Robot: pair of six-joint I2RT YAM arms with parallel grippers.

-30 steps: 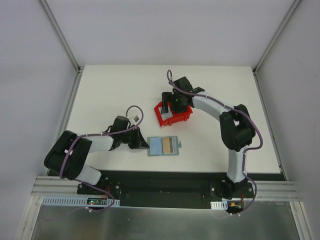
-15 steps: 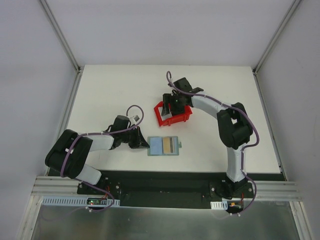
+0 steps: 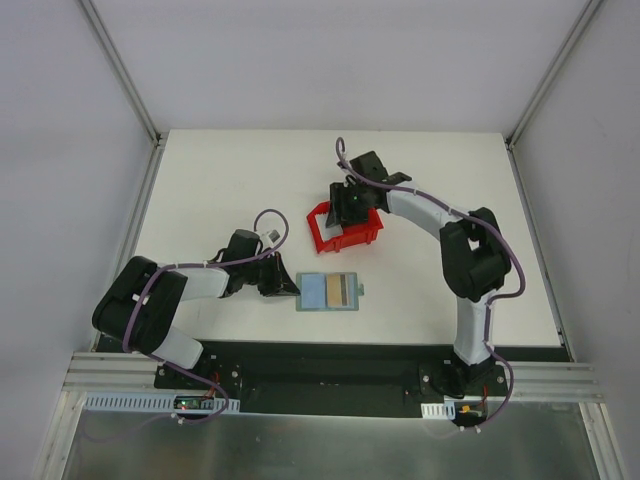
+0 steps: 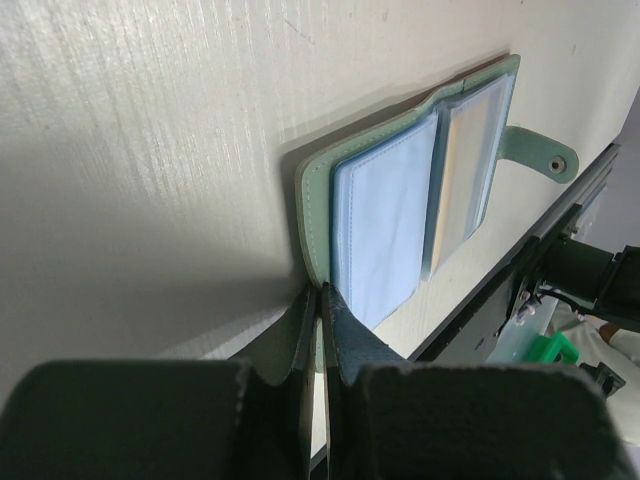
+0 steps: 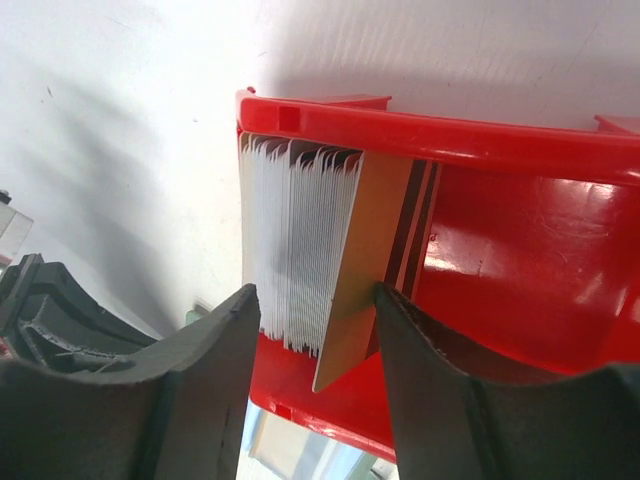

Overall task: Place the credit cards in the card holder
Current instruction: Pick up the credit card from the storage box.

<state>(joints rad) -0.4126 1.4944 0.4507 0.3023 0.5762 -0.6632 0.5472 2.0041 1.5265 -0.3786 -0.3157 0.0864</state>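
The card holder (image 3: 328, 291) lies open on the table in front of the arms, pale blue sleeves up. A tan card (image 3: 343, 290) shows in its right half. My left gripper (image 3: 290, 288) is shut on the left edge of its grey-green cover (image 4: 312, 215), pinching it at the fingertips (image 4: 322, 300). The credit cards stand on edge in the red bin (image 3: 352, 238): a thick white stack (image 5: 295, 240) with an orange-gold card (image 5: 365, 260) leaning on its right side. My right gripper (image 5: 315, 300) is lowered into the bin with its fingers either side of the cards. The right finger (image 5: 430, 370) touches the orange-gold card.
The red bin's walls (image 5: 500, 150) rise close around the right gripper's fingers. The holder's snap tab (image 4: 545, 158) points right, parallel to the table's near edge, where a black rail (image 3: 330, 365) runs. White walls enclose the table on three sides.
The right gripper's jaws have narrowed around the cards in the bin. The left arm and the card holder have stayed still.
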